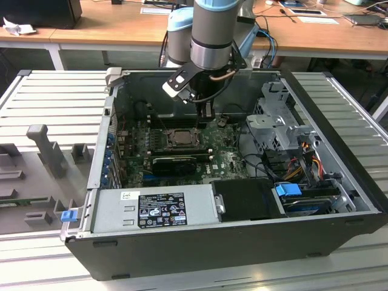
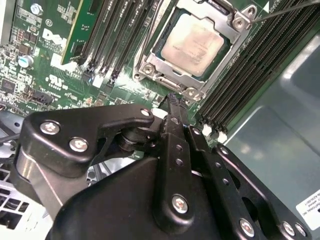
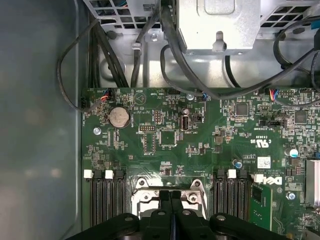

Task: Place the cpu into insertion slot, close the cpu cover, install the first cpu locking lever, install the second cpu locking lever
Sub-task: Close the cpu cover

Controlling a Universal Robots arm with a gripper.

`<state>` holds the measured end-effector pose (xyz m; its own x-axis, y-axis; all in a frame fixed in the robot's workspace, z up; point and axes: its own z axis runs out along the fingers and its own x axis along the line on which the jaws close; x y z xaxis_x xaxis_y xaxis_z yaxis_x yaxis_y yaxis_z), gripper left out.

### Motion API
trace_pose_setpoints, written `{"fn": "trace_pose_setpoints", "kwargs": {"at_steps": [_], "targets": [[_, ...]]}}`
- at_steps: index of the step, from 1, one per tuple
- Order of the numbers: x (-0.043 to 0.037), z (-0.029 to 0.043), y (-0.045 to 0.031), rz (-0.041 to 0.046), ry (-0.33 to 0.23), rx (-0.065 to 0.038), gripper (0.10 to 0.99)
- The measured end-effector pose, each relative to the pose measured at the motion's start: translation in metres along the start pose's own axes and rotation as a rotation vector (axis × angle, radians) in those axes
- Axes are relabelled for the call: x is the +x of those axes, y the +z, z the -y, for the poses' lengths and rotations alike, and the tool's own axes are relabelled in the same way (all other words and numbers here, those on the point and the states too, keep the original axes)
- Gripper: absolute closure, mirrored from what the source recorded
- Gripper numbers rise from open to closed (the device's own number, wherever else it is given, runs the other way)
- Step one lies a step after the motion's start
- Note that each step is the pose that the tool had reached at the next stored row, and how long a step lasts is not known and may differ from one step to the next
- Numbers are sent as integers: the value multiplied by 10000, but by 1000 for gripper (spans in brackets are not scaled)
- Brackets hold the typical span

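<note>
Black fingers, pressed together, overlap the silver metal socket frame on the green circuit board, between black memory slots; a round silver coin cell sits near black cables

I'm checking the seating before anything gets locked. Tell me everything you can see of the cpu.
The cpu is a flat square chip with a pale silver-grey metal top bearing faint print. It lies level, its top showing through the window of the cpu cover, which frames its edges. The shut gripper is beside the frame, off the chip.
</note>
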<state>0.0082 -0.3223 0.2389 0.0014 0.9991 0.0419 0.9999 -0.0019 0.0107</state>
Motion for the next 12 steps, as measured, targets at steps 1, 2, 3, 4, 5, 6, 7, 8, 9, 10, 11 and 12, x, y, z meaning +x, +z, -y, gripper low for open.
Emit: {"fn": "trace_pose_setpoints", "kwargs": {"at_steps": [1,2,3,4,5,6,7,8,9,10,11,12], "targets": [[-1,27,11,0,-2,1,980],[-2,45,20,2,-2,0,980],[-2,66,33,2,-8,1,980],[-3,82,48,3,-24,2,980],[-4,99,65,3,-51,3,980],[-5,120,84,0,-98,5,980],[-6,139,95,-3,-128,6,980],[-7,168,101,-6,-149,6,980],[-7,184,102,-5,-152,7,980],[-7,209,103,-7,-154,7,980],[-7,227,103,-8,-153,7,980],[-7,247,104,-8,-153,7,980]]}}
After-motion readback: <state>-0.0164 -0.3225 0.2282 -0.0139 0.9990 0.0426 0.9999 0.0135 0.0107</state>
